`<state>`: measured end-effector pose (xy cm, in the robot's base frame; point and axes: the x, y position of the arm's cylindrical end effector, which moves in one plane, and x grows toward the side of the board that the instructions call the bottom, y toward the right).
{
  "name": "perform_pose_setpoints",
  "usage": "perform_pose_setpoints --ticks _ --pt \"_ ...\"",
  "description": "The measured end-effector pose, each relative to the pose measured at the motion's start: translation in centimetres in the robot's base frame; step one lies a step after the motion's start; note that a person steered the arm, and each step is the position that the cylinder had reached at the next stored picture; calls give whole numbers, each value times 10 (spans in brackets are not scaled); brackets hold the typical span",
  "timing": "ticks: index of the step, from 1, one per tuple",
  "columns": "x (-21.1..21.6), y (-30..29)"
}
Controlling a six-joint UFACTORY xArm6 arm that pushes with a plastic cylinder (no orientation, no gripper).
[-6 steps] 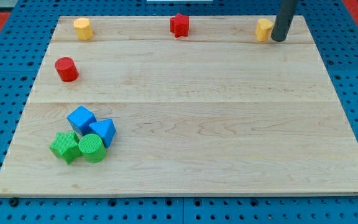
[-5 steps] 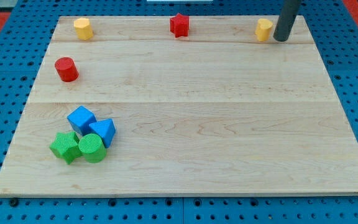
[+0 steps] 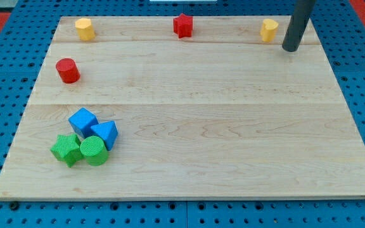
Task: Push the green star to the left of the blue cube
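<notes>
Near the view's top right corner, my tip (image 3: 290, 48) sits on the wooden board (image 3: 195, 120), just to the right of a yellow block (image 3: 269, 30) and a little lower, not touching it. This arm has no claw at all, only a dark rod, so nothing is grabbed or let go. Far away, near the view's bottom left, four blocks huddle together. The green star (image 3: 66, 149) is the lowest and most to the left. The green cylinder (image 3: 94, 151) sits right beside it on the right, touching it. The blue cube (image 3: 83, 121) is just above the star, and the blue triangle block (image 3: 106, 133) is to the cube's lower right. A red cylinder (image 3: 67, 70) stands alone higher up on the left. A yellow block (image 3: 84, 28) sits at the top left, and a red star (image 3: 183, 25) at the top middle.
</notes>
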<state>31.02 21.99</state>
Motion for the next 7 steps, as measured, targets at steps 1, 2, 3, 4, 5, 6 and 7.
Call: perform_pose_setpoints --ticks 1,2,3,4,5,6,7 --pt "30 -3" --pt "62 -14" --pt "63 -15" --pt "63 -21" --pt "71 -45" --pt "96 -58" --pt "128 -103"
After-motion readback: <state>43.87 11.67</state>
